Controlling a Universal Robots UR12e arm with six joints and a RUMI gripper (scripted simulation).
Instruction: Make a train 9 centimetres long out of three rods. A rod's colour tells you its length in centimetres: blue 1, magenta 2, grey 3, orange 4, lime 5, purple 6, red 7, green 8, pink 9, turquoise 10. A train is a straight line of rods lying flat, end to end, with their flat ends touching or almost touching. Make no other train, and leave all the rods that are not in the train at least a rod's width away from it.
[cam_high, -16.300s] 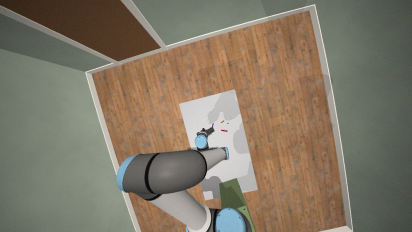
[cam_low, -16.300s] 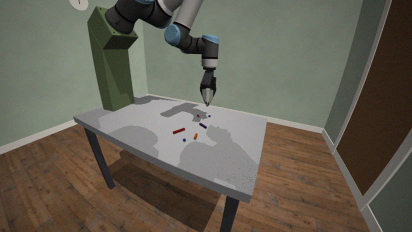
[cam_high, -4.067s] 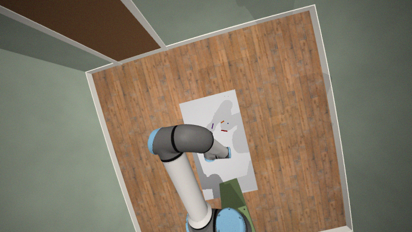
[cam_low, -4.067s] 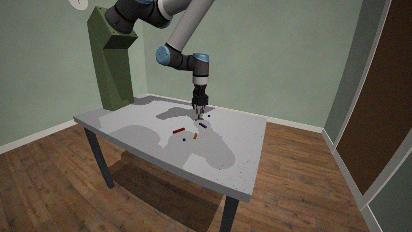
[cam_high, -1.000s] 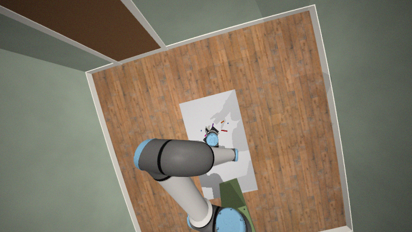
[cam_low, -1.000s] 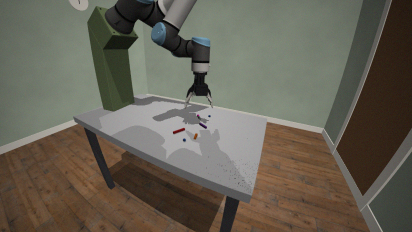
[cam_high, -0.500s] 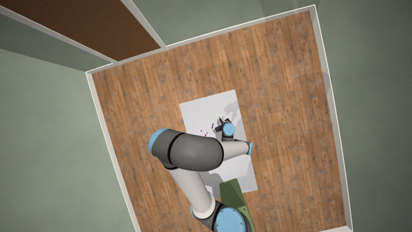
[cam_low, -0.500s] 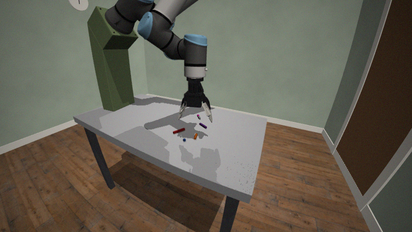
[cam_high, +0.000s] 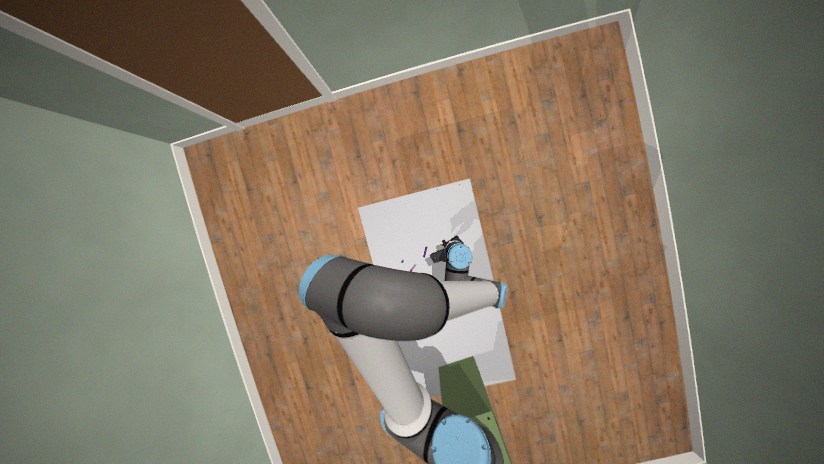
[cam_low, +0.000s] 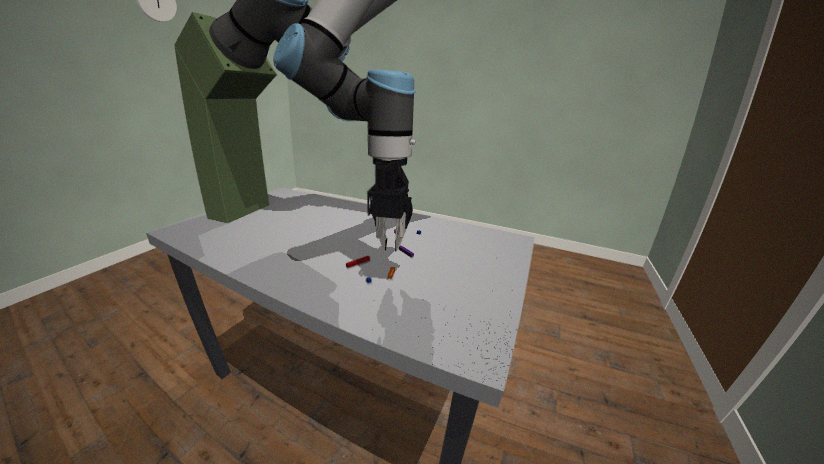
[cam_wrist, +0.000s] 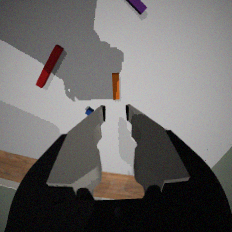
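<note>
My gripper (cam_low: 390, 246) (cam_wrist: 115, 106) has its fingers a narrow gap apart, with nothing between them, above the table. In the wrist view the orange rod (cam_low: 391, 272) (cam_wrist: 116, 86) lies just beyond the fingertips, nearly in line with the gap. A blue rod (cam_low: 369, 279) (cam_wrist: 89, 111) lies left of the left fingertip. The red rod (cam_low: 358, 261) (cam_wrist: 50, 66) lies farther left. The purple rod (cam_high: 425, 251) (cam_low: 406, 251) (cam_wrist: 136, 5) lies apart. The magenta rod (cam_high: 411, 270) and grey rod (cam_high: 413, 266) appear end to end. Another blue rod (cam_high: 402, 261) (cam_low: 419, 232) lies near them.
The white table (cam_high: 397, 221) (cam_low: 472, 276) carries the rods. The arm covers part of it in the top view and hides the orange and red rods there. The green pedestal (cam_high: 461, 383) (cam_low: 236, 155) stands at one end of the table.
</note>
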